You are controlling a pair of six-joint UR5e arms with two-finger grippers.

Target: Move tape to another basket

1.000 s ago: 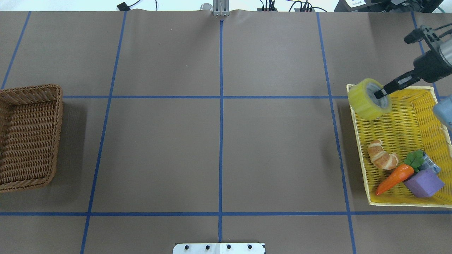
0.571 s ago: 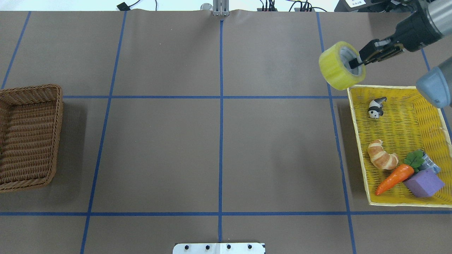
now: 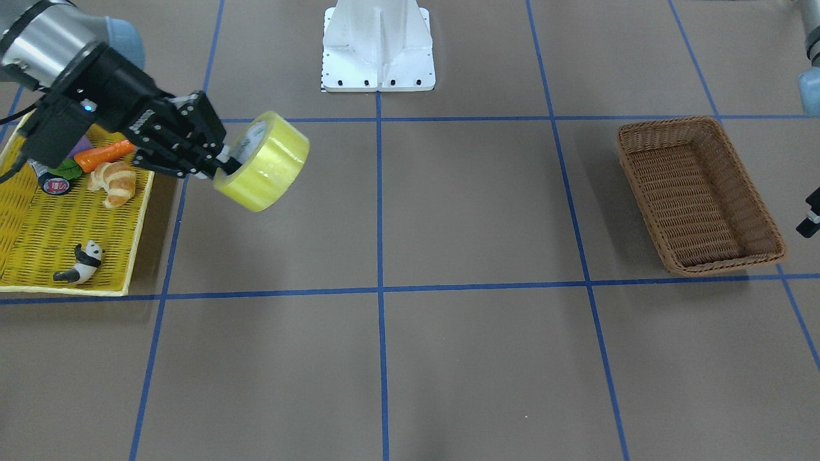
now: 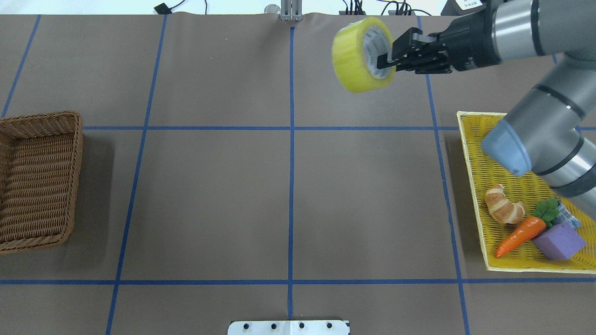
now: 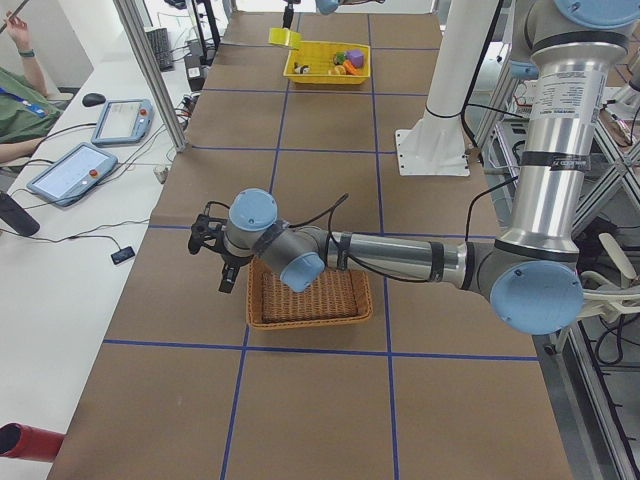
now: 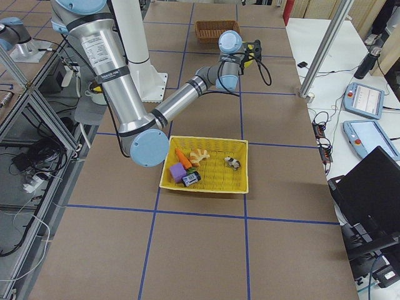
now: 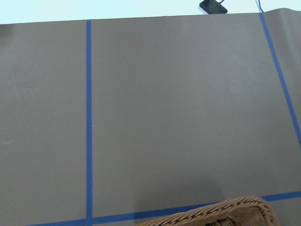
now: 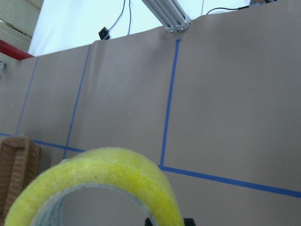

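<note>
The yellow tape roll (image 4: 358, 56) hangs in the air over the far part of the table, right of the centre line. My right gripper (image 4: 384, 60) is shut on its wall, with one finger inside the whitish core. The roll also shows in the front view (image 3: 266, 163) and at the bottom of the right wrist view (image 8: 94, 188). The brown wicker basket (image 4: 77, 139) stands at the table's left end and holds nothing that shows. My left gripper (image 5: 222, 272) hovers just beyond the basket's far side. It is wide open.
A flat yellow tray (image 4: 470, 153) at the right end holds a croissant (image 4: 504, 210), a carrot (image 4: 519, 236), a purple block (image 4: 558, 241), a panda figure (image 3: 80, 264) and a red-labelled can (image 3: 56, 184). My right arm's elbow (image 4: 535, 139) hangs over the tray.
My right gripper has lifted the tape out of the yellow tray and carried it left and away toward the table's far middle. The brown basket has not moved.
</note>
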